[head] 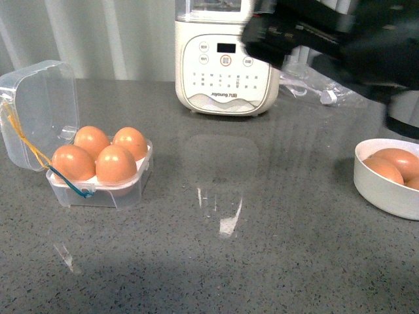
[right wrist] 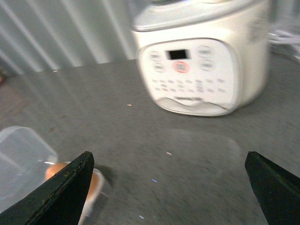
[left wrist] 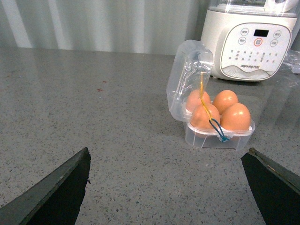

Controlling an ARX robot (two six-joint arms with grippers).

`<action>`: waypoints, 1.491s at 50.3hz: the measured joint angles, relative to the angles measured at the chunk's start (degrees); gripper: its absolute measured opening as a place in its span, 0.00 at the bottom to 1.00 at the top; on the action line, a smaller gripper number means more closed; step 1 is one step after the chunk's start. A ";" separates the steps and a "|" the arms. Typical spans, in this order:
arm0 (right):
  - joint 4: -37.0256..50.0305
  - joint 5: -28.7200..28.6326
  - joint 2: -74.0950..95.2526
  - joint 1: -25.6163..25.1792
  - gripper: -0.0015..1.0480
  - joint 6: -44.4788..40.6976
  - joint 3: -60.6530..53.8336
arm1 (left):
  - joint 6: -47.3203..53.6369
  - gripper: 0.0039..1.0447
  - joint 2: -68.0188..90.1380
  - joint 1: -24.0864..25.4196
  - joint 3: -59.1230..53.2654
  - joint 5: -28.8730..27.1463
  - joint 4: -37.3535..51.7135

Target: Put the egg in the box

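A: Ok, front cam. Where's the box (head: 98, 186)?
B: Far left on the grey counter (head: 275, 261), lid (head: 40, 108) swung up and back, wide open. Yellow loop (head: 25, 139) trails across the lid, blue loop (head: 73, 187) hangs at the front edge.
A: And the egg?
B: All 4 slots are filled, four eggs (head: 116, 163) sitting in the base, 2 front, 2 back. They look the same, so can't tell which one is the task's.
A: Left gripper (left wrist: 167, 152)?
B: Wrist cam shows both dark fingers (left wrist: 56, 192) spread far apart, nothing btwn them. The box is ahead of it on the counter, well apart from the fingers.
A: Right side?
B: Right arm (head: 340, 36) is a black blur up top R in the front cam, above the counter, partly in front of the white appliance (head: 226, 65). Right gripper (right wrist: 168, 154), per its own cam (blurry pic, fair warning), has its jaws wide too, empty. That cam looks at the appliance, w/ the lid and one egg peeking in at a corner.
A: Anything else on the counter?
B: White bowl (head: 380, 190) far right, more brown eggs (head: 396, 160) inside, partly cut off by the frame edge. Crumpled clear plastic (head: 317, 88) behind, next to the appliance.
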 joint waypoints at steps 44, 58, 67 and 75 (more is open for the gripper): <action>13.73 14.51 -28.85 -14.12 0.03 -18.10 -35.26 | -0.02 0.94 0.00 0.00 0.00 0.02 0.00; 7.43 9.88 -41.18 -18.73 0.03 -18.10 -41.53 | -0.02 0.94 0.00 0.00 0.00 0.00 0.00; 5.60 4.52 -47.21 -24.20 0.03 -18.10 -44.59 | 0.00 0.94 0.00 0.00 0.00 -0.02 0.00; 0.94 4.26 -52.37 -24.37 0.03 -18.10 -45.88 | 0.00 0.94 0.00 0.00 0.00 0.00 0.00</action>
